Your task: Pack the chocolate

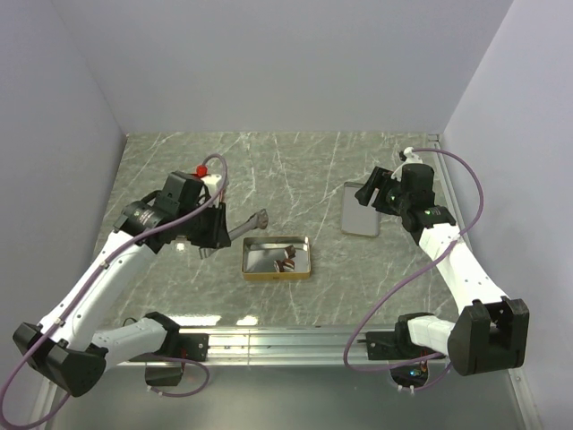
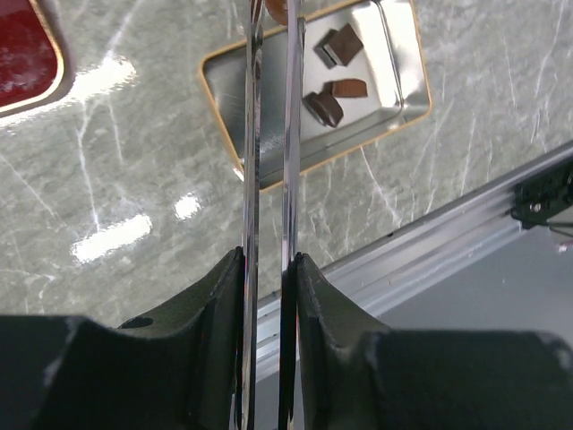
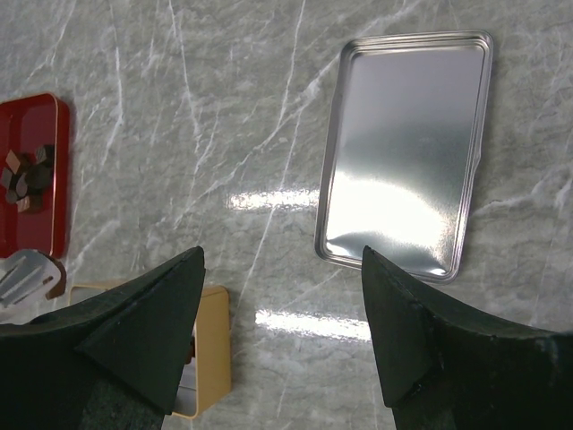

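Observation:
My left gripper (image 2: 269, 260) is shut on a pair of metal tongs (image 2: 252, 134), also seen in the top view (image 1: 257, 220). The tong tips reach over the far edge of an open gold tin (image 2: 407, 103) and pinch a small brown chocolate (image 2: 276, 9). Several dark chocolate pieces (image 2: 328, 107) lie in that tin (image 1: 277, 273). More chocolate (image 3: 27, 175) sits in a red tin (image 3: 40, 125) left of it. My right gripper (image 3: 282, 269) is open and empty, hovering above the table beside a silver lid (image 3: 407, 152).
The silver lid (image 1: 360, 209) lies flat right of the gold tin. A metal rail (image 1: 295, 340) runs along the near table edge. Grey walls close the left, back and right sides.

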`<state>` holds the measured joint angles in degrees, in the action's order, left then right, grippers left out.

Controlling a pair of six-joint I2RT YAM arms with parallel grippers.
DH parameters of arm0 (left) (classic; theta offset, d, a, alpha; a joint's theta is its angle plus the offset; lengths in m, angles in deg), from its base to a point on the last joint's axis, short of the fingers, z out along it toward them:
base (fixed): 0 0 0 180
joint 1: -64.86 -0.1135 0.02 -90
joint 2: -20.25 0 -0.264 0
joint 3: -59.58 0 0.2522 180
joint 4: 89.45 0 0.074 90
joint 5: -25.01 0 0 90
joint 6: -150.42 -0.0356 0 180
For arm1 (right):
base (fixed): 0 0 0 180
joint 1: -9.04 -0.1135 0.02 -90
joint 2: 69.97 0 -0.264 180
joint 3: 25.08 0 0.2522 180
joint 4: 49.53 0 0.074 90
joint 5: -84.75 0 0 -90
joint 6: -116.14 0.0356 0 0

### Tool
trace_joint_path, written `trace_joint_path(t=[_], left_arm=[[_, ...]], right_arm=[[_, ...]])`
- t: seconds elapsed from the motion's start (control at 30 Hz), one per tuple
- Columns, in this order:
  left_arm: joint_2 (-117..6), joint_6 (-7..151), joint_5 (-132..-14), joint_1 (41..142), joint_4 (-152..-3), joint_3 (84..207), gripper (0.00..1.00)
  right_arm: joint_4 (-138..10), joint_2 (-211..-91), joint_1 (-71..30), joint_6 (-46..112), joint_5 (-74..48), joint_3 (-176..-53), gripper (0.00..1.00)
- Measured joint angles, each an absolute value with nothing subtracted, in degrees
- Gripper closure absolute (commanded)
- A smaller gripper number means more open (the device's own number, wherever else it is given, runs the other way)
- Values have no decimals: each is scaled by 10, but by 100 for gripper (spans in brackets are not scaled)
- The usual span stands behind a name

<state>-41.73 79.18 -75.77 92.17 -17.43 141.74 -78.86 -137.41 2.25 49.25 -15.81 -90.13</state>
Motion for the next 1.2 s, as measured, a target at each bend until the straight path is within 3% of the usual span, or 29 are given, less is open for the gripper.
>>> trace_joint_path(t=[0.47,0.83,1.2], left_arm=[[-422,791,-757,989,-142,1411,72],[-426,792,-756,1009,-136,1401,59],[-426,793,-745,1012,-137,1401,63]], right_arm=[[-789,-1374,21,493,-156,-901,23],[-789,-1374,21,493,-156,-901,23],[-788,-1374,21,493,-156,-901,23]])
